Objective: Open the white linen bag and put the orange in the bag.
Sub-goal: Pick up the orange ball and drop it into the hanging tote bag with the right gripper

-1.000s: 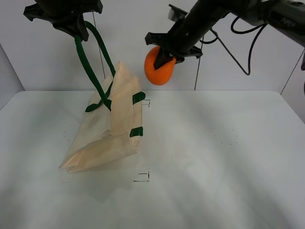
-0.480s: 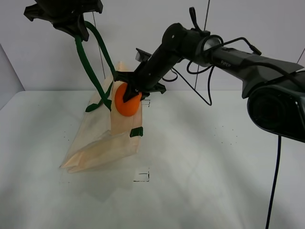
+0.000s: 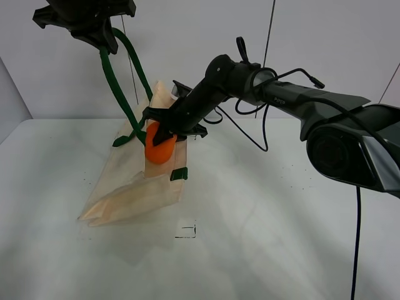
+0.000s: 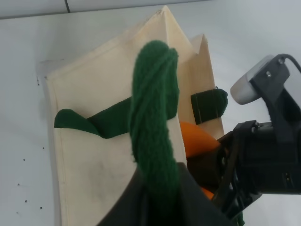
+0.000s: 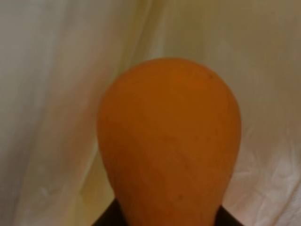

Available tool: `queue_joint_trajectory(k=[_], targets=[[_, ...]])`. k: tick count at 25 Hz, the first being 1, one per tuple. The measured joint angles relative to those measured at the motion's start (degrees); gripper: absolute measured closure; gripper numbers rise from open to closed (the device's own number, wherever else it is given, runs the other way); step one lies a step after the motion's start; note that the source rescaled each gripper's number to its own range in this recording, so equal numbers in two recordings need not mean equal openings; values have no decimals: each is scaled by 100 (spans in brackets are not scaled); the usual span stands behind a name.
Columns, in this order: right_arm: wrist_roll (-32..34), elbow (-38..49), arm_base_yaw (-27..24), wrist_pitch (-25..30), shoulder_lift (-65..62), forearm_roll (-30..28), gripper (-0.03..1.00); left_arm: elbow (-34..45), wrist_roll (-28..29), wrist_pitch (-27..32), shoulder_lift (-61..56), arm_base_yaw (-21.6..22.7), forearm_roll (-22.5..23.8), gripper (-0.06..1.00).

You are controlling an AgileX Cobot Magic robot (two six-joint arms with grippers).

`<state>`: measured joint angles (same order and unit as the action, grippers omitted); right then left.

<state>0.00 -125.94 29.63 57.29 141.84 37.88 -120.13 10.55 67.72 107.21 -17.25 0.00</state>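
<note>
Progress: you have the white linen bag (image 3: 131, 187) hoisted open by its green handle (image 3: 115, 84), with the left gripper (image 3: 102, 41) clamped on that handle. The right gripper (image 3: 164, 130) grips the orange (image 3: 159, 150) at the bag mouth, cloth right behind it. Release is left. You can't confirm the orange is past the rim, and the right fingertips are mostly hidden.

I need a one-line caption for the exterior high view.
Left gripper holds the white linen bag up by its green handle; right gripper holds the orange at its opening.
</note>
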Motion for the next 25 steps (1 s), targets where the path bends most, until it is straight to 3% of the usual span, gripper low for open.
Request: queue_joint_trajectory(k=[2, 3, 4, 6, 8, 9, 13, 21, 25], targets=[[0, 0, 0, 0, 17, 30, 94, 0, 0, 0, 0, 0, 0, 94], [0, 0, 0, 0, 17, 53, 85, 0, 0, 0, 0, 0, 0, 94], [0, 0, 0, 0, 17, 75, 72, 0, 0, 0, 0, 0, 0, 94], [-51, 0, 0, 0, 17, 92, 30, 0, 0, 0, 0, 0, 0, 94], [-131, 0, 0, 18, 17, 85, 9, 0, 0, 0, 0, 0, 0, 94], [-142, 0, 0, 49, 17, 59, 4, 0, 0, 0, 0, 0, 0, 94], [-138, 0, 5, 327, -62, -439, -3, 0, 0, 0, 0, 0, 0, 94], [334, -140, 5, 1124, -215, -1783, -3, 0, -6, 0, 0, 0, 0, 94], [633, -336, 5, 1215, -222, -2496, -3, 0, -6, 0, 0, 0, 0, 94]])
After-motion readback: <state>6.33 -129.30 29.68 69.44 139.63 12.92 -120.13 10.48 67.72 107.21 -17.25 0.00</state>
